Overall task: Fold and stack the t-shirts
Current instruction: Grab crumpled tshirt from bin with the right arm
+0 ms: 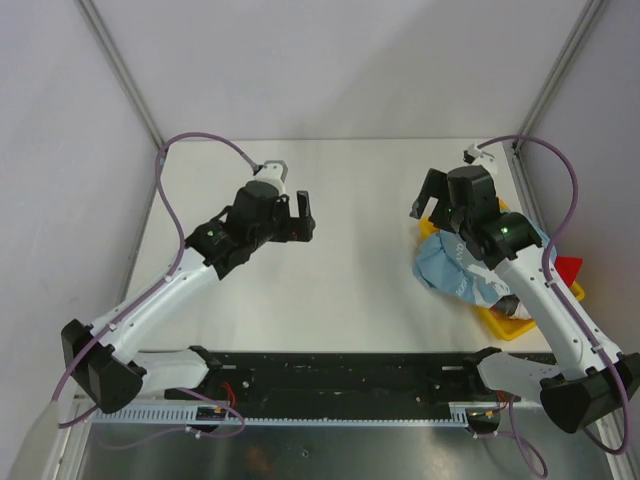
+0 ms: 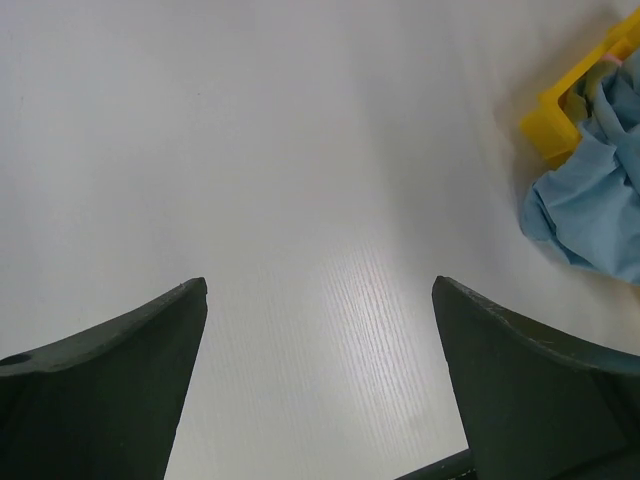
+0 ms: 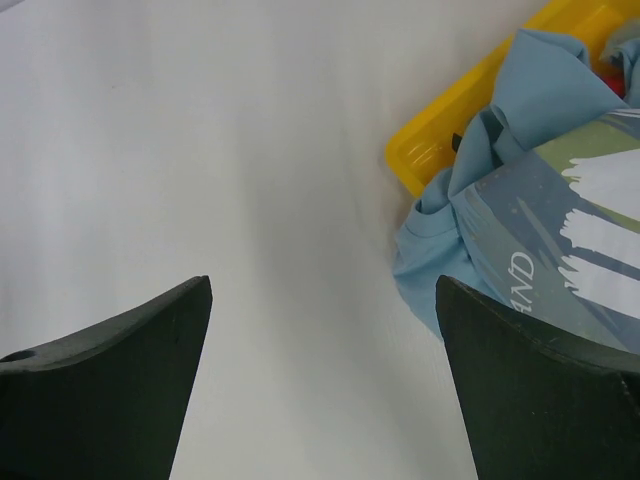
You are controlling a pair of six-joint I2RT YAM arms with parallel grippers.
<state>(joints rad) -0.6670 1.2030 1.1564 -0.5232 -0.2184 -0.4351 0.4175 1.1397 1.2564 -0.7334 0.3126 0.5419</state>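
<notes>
A crumpled light blue t-shirt (image 1: pixel 450 268) with white lettering spills out of the yellow bin (image 1: pixel 510 325) onto the table at the right. A bit of a red shirt (image 1: pixel 568 268) shows at the bin's far side. My right gripper (image 1: pixel 435 205) is open and empty, just above and left of the blue shirt. In the right wrist view the shirt (image 3: pixel 520 200) lies to the right of the open gripper (image 3: pixel 323 285). My left gripper (image 1: pixel 303 218) is open and empty over the bare table centre. It sees the shirt (image 2: pixel 600 200) far to its right.
The yellow bin also shows in the left wrist view (image 2: pixel 555 115) and the right wrist view (image 3: pixel 450 130). White walls with metal posts close in the table (image 1: pixel 340 290) at back and sides. A black rail with the arm bases runs along the near edge.
</notes>
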